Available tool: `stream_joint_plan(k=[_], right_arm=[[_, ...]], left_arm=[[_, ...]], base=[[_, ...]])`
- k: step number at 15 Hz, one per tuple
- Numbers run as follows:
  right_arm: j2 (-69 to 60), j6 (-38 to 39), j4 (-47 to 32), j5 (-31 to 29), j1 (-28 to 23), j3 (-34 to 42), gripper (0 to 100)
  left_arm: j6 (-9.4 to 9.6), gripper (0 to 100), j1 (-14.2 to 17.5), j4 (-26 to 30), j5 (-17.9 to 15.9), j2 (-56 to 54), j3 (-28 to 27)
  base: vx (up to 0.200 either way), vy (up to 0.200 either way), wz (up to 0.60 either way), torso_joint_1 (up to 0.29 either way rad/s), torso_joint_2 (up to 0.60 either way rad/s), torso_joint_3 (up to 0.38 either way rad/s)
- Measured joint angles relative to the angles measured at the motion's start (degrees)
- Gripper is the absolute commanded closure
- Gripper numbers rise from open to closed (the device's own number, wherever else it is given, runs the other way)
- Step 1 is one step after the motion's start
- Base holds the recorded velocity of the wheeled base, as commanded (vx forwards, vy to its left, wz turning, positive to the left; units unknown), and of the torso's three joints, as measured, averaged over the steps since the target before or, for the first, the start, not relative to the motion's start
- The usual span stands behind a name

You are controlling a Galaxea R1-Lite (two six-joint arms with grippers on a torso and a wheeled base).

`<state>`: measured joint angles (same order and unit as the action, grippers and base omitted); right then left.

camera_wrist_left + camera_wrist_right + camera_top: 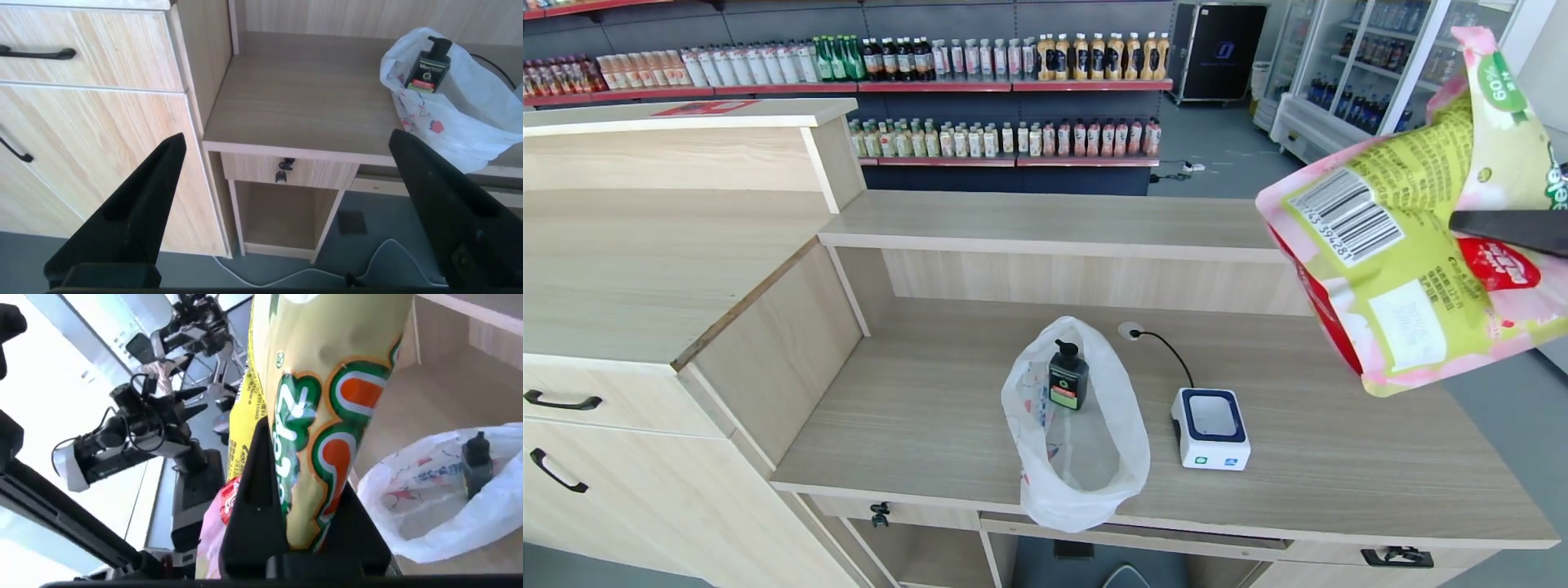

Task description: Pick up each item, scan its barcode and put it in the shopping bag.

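Snack pouch (pixel 1413 245), barcode showing, is pinched in the right gripper (pixel 298 514), raised well right of the shopping bag (pixel 1127 425). Left gripper (pixel 288 143), spread wide, is held well above the counter, left of the bag. The bag lies open on the counter (pixel 915 408), holding a black pump bottle (pixel 1068 380). The scanner (pixel 1211 426) stands just right of it.

My right gripper (pixel 1494 230) holds the snack pouch (pixel 1396 261) high at the right, barcode side facing the camera. Only one dark finger shows across it, so the grip is probably firm. On the counter (pixel 915 408) the shopping bag (pixel 1086 465) gapes open with a black pump bottle (pixel 1067 377) inside and the scanner (pixel 1211 427) just beside it.
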<state>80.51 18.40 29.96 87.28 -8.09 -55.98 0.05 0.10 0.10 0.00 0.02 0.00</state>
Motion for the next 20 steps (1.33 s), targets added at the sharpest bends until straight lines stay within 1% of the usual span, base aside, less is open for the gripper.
stream_joint_plan(k=[2, 6, 9, 12, 13, 18, 20], right_arm=[[-1.1, 0.6, 0.0, 0.0, 3.1, -1.6, 100], [-3.5, 1.7, 0.2, 0.1, 6.2, -2.0, 100], [-6.9, -3.2, 4.1, 0.4, 8.6, 4.7, 100], [-9.2, -13.0, 5.5, 0.4, 9.8, 11.2, 100], [-9.9, -14.8, 5.4, 0.4, 10.1, 12.6, 100], [-13.0, -15.9, 5.5, 0.4, 12.0, 13.9, 100], [-14.7, -16.8, 3.3, 0.4, 12.2, 15.2, 100]], left_arm=[[-0.05, 0, 0.0, 0.0, 0.0, 0.0, 0.0], [0.0, 0, 0.0, 0.0, 0.0, 0.0, 0.0], [-0.02, 0, 0.0, 0.0, 0.0, 0.0, 0.0], [-0.02, 0, 0.0, 0.0, 0.0, 0.0, 0.0], [0.0, 0, 0.0, 0.0, 0.0, 0.0, 0.0], [-0.02, 0, 0.0, 0.0, 0.0, 0.0, 0.0], [0.0, 0, 0.0, 0.0, 0.0, 0.0, 0.0]], base=[[0.0, 0.0, 0.0, 0.0, 0.0, 0.0], [0.0, 0.0, 0.0, 0.0, 0.0, 0.0], [0.0, 0.0, 0.0, 0.0, 0.0, 0.0], [0.0, 0.0, 0.0, 0.0, 0.0, 0.0], [0.0, 0.0, 0.0, 0.0, 0.0, 0.0], [0.0, 0.0, 0.0, 0.0, 0.0, 0.0], [0.0, 0.0, 0.0, 0.0, 0.0, 0.0]])
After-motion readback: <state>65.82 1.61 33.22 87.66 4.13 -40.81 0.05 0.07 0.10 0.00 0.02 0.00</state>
